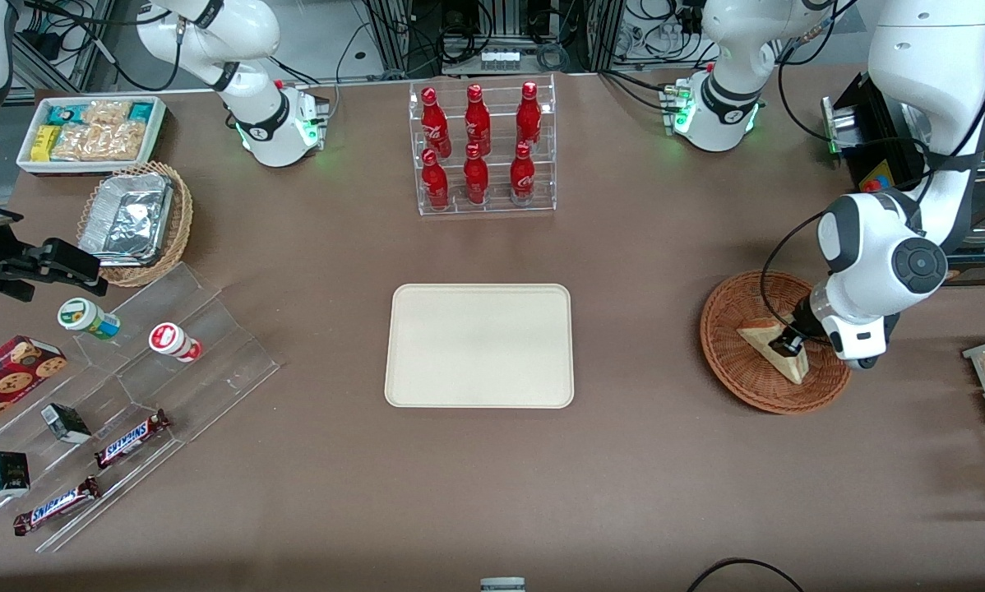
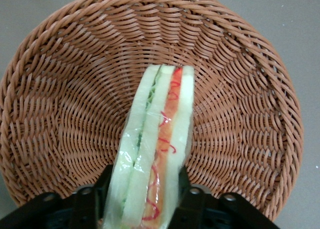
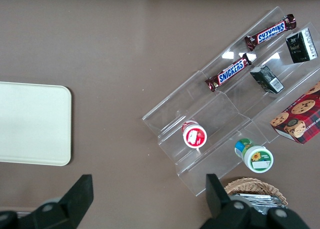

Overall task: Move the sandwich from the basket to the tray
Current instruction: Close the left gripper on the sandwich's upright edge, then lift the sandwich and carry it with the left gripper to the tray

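Observation:
The sandwich [image 1: 776,344] is a pale triangular wedge standing on edge in the round reddish-brown wicker basket [image 1: 735,362] toward the working arm's end of the table. In the left wrist view its cut edge [image 2: 157,154] shows white bread with green and red layers. My gripper [image 1: 788,343] is down in the basket with its black fingers [image 2: 192,196] pressed on both flat sides of the sandwich, shut on it. The cream-beige tray [image 1: 479,345] lies flat at the table's middle, with nothing on it.
A clear rack of red bottles [image 1: 483,148] stands farther from the front camera than the tray. Toward the parked arm's end are clear tiered shelves with snack bars [image 1: 131,436], a tan basket with foil trays [image 1: 135,222] and a white bin of snacks [image 1: 90,131].

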